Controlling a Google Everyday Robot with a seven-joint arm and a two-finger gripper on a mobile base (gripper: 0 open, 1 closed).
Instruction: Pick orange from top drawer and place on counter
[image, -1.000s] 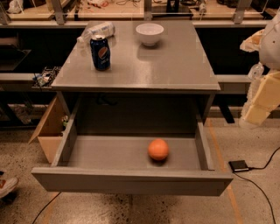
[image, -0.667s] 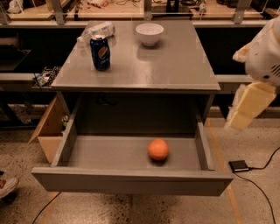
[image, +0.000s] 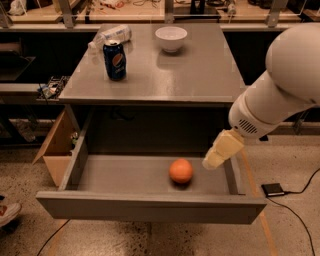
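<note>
Nearest the camera, the top drawer (image: 150, 206) stood pulled well out. The orange (image: 181, 171) sat on its flat floor, right of middle and apart from every wall. Just to the right of the fruit, over the drawer's right-hand end, hung the gripper (image: 214, 159). Its cream tip slanted down and left toward the orange without touching it, and whether it was released or clenched could not be told.

The step in hand looked to be the reach. To do it well, the gripper would need to come over the fruit's centre, not against its side, because a smooth round thing on a bare floor would likely roll from a glancing touch. A straight descent closing across the widest part seemed safest, keeping off the right wall.

Farther back and higher, the worktop (image: 165, 80) carried a soda can (image: 114, 60), a white bowl (image: 171, 38) and a lying plastic bottle (image: 111, 36). Its near right part looked the likeliest spot for the orange.
</note>
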